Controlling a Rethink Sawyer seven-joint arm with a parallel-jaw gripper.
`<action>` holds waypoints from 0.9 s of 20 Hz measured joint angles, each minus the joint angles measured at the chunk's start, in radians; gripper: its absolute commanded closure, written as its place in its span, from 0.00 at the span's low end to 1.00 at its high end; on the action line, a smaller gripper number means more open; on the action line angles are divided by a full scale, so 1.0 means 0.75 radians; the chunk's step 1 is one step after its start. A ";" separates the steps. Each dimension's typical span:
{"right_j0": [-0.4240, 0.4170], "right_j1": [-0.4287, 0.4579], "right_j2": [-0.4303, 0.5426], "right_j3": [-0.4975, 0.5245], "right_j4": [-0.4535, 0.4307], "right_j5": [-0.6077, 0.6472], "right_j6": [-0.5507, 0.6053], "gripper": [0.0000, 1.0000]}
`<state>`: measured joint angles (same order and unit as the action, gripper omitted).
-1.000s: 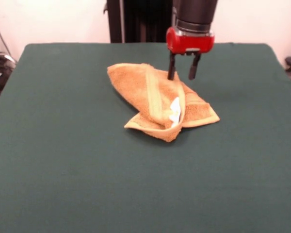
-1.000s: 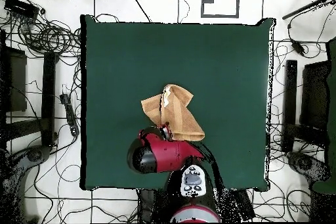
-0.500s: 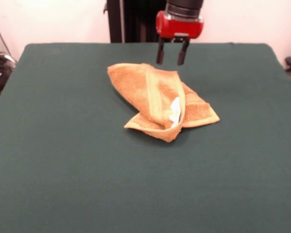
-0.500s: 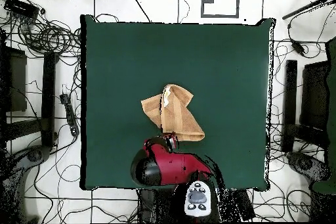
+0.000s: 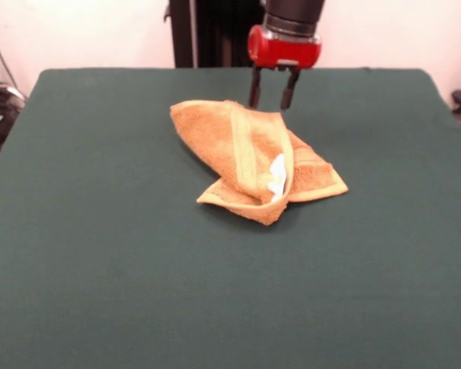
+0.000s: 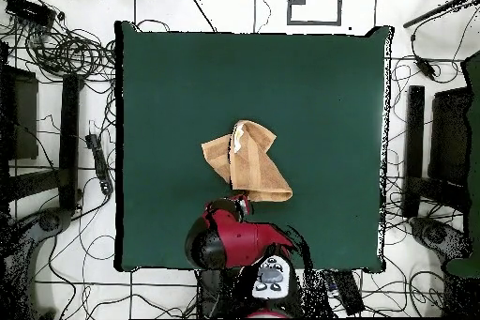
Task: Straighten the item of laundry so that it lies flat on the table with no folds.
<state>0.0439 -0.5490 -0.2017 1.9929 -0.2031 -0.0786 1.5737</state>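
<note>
The orange-tan towel [image 5: 250, 157] lies crumpled and folded over itself near the middle of the dark green table [image 5: 100, 269], its white care tag [image 5: 277, 177] showing between the folds. It also shows in the overhead view [image 6: 246, 161] on the table [image 6: 319, 82]. My gripper [image 5: 270, 98] hangs open and empty just above the towel's far edge, its two black fingers apart. In the overhead view the red wrist covers most of the gripper [image 6: 240, 205] at the towel's near edge.
Cables, stands and equipment crowd the floor around the table in the overhead view. The robot's black pedestal [image 5: 215, 34] stands behind the table's far edge.
The gripper rose off the towel's far edge and drew back toward the robot's base. Then it sank a little. The towel has not moved.
</note>
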 measured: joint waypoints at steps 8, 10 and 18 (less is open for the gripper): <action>0.006 0.094 0.000 0.000 0.015 -0.042 0.000 0.00; 0.005 0.104 0.000 -0.001 0.017 -0.042 0.000 0.00; 0.007 0.158 0.000 -0.007 0.025 -0.042 0.000 0.00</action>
<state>0.0491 -0.4302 -0.2015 1.9876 -0.1840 -0.1100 1.5737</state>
